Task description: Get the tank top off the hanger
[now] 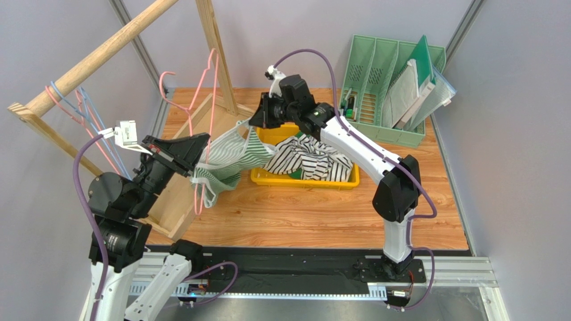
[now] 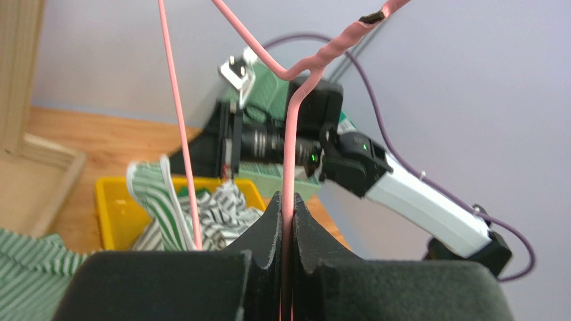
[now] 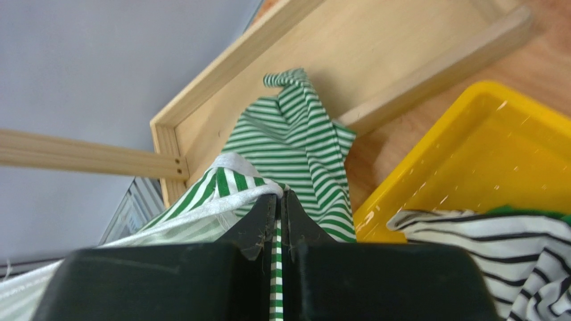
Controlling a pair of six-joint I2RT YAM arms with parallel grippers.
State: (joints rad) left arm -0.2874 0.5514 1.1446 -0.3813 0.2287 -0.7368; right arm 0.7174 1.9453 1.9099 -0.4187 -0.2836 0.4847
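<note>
1. Left gripper (image 1: pixel 196 152), seen from above: my jaws are closed on the lower wire of the pink hanger (image 1: pixel 209 100), out in front of the wooden rack (image 1: pixel 100 50). My right gripper (image 1: pixel 253 120) is pinched on a strap of the tank top (image 1: pixel 231 159). The top stretches between my two grippers, and its hem sags below the left one. The hanger's hook points up, apart from the rod. Just right of the top sits the yellow bin (image 1: pixel 305 179) with a black-striped shirt (image 1: pixel 311 159) in it. Bare table lies toward my bases, the rack's foot crowds my left side, and a green file tray (image 1: pixel 382 73) stands far right.
2. Left wrist: my fingers (image 2: pixel 268 227) meet around the pink wire (image 2: pixel 293 134), which runs up between them to the twisted neck. A second wire rises to their left with a fold of the tank top (image 2: pixel 157 194) beside it, and more cloth shows at lower left. My right arm (image 2: pixel 402 194) hangs beyond, above the bin (image 2: pixel 110 200).
3. Right wrist: my jaws are clamped on a green-striped strap. The rest of the tank top (image 3: pixel 295 140) drapes ahead against the rack's base (image 3: pixel 375 40). The bin's rim (image 3: pixel 469 154) is close on the right, with the shirt (image 3: pixel 496 234) inside it. Grey wall fills the left.
</note>
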